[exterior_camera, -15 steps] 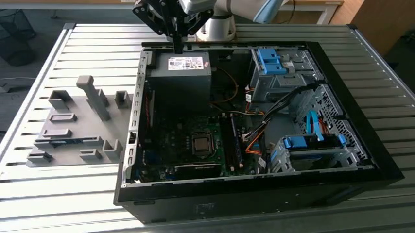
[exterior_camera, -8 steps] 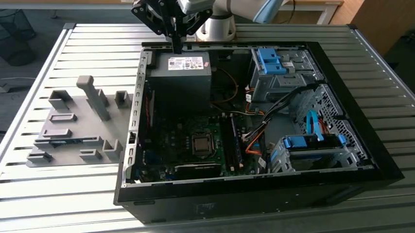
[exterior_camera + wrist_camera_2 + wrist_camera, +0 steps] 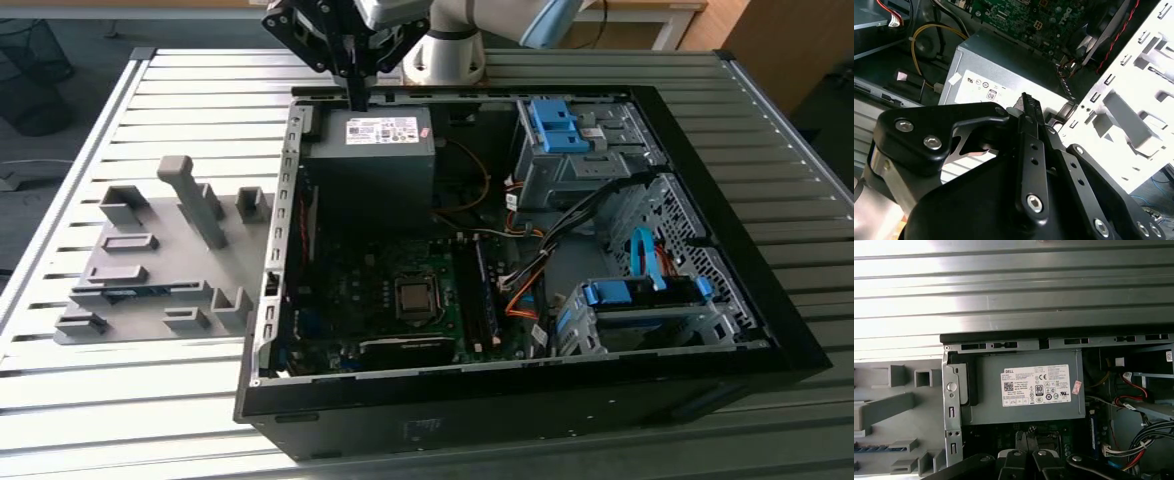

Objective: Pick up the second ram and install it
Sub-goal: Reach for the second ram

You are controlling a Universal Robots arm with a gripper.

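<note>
While flat blue ram stick [image 3: 138,292] lies in grey rack [image 3: 134,322], tool [image 3: 358,100], fingers together, hovers over grey power-supply box [image 3: 374,160]; pickup pending.

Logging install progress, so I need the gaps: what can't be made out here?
1. ram slots, exterior view: too small and dark to tell what is seated.
2. second ram, seemingly the blue strip in the grey holder, first wrist view: cut by the picture's edge.
</note>
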